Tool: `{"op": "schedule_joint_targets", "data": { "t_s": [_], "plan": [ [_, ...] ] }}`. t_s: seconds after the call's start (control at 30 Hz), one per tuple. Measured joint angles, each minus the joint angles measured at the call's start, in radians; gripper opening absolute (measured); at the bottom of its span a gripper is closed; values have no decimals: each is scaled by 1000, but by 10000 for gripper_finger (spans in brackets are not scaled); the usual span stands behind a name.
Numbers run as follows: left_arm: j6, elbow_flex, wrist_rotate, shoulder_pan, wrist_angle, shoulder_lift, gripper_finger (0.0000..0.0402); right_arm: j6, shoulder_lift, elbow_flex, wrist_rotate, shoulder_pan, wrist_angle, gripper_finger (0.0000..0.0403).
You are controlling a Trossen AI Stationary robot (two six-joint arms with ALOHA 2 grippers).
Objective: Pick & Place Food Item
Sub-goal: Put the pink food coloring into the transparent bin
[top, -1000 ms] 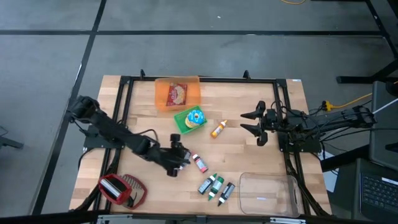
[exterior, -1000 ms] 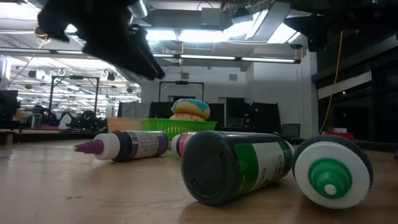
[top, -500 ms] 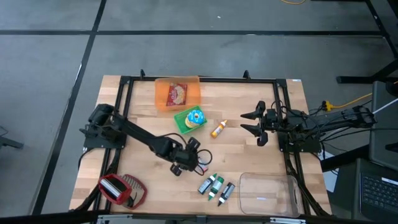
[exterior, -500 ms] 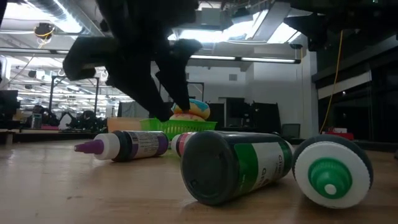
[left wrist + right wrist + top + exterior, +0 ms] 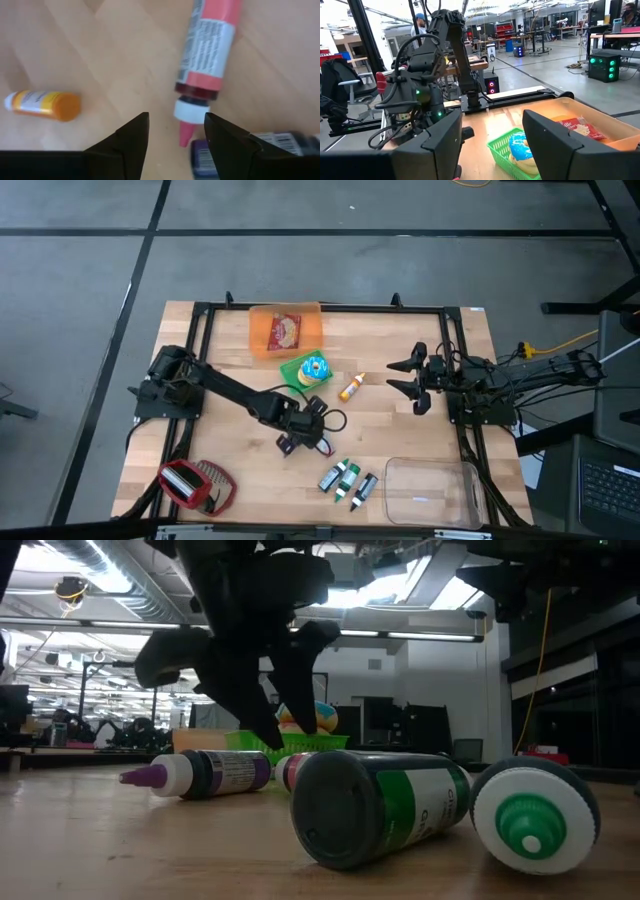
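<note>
Since a second ago, the left hand has turned and come down a little and now hovers, fingers apart and empty, over the pink bottle, whose cap lies just ahead of the fingertips. Wooden bench, workshop hall behind. The left wrist view shows the orange bottle beside it. Right hand waits apart, fingers apart.

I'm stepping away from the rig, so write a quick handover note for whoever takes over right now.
Left gripper: open, pointing down over the pink bottle, nothing held.
Right gripper: open, empty, parked at the table's right side.
Things: donut in the green basket; orange bin holds a snack packet; clear bin near the front edge; green bottles lying in front.
Done: nothing picked.
Left: grasp, carry, place.
</note>
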Motion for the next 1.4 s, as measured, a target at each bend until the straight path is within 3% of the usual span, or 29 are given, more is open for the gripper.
{"op": "schedule_joint_targets", "data": {
  "t_s": [0.47,0.57,0.97,1.1,1.4],
  "plan": [
    [19,-1,23,0,22,76,180,0,0,0,0,0,0,213],
    [26,-1,-15,-1,27,76,170,0,0,0,0,0,0,213],
    [3,9,-14,0,32,70,7,0,0,0,0,0,0,213],
    [-3,9,-8,-1,41,70,12,0,0,0,0,0,0,213],
    [76,9,-169,-34,65,70,81,-1,0,0,0,0,0,213]
  ]
}}
